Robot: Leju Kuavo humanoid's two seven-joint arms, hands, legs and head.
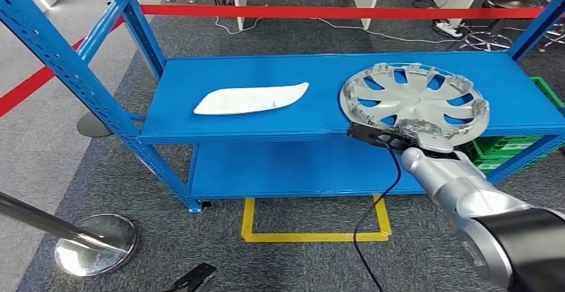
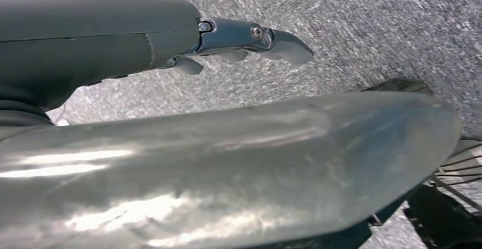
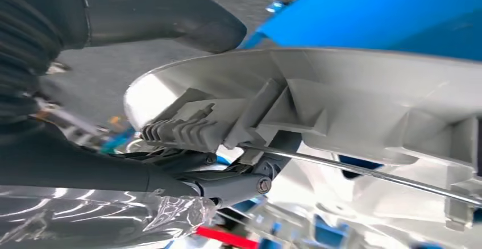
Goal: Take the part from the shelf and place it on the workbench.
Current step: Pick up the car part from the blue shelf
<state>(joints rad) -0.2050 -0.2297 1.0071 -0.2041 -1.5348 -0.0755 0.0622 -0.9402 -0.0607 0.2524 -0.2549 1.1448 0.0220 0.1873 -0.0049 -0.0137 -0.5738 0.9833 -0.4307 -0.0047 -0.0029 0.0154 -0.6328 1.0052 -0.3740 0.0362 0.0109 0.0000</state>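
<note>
A silver wheel cover [image 1: 413, 95] lies inner side up on the right of the blue shelf's top board [image 1: 320, 105], its near rim over the front edge. My right hand [image 1: 413, 132] grips that near rim. In the right wrist view the thumb [image 3: 170, 21] lies on one side of the wheel cover's rim [image 3: 364, 90] and the dark fingers [image 3: 227, 183] press on the other. A white elongated part [image 1: 252, 98] lies on the left of the same board. My left hand [image 2: 227, 38] hangs over grey carpet, fingers stretched out and holding nothing.
A lower blue board [image 1: 280, 165] sits under the top one. A green crate [image 1: 506, 149] stands at the shelf's right end. Red barrier tape [image 1: 333, 12] runs behind, a chrome stanchion base [image 1: 96, 242] is at front left, and a black cable [image 1: 373, 219] crosses yellow floor marking [image 1: 313, 235].
</note>
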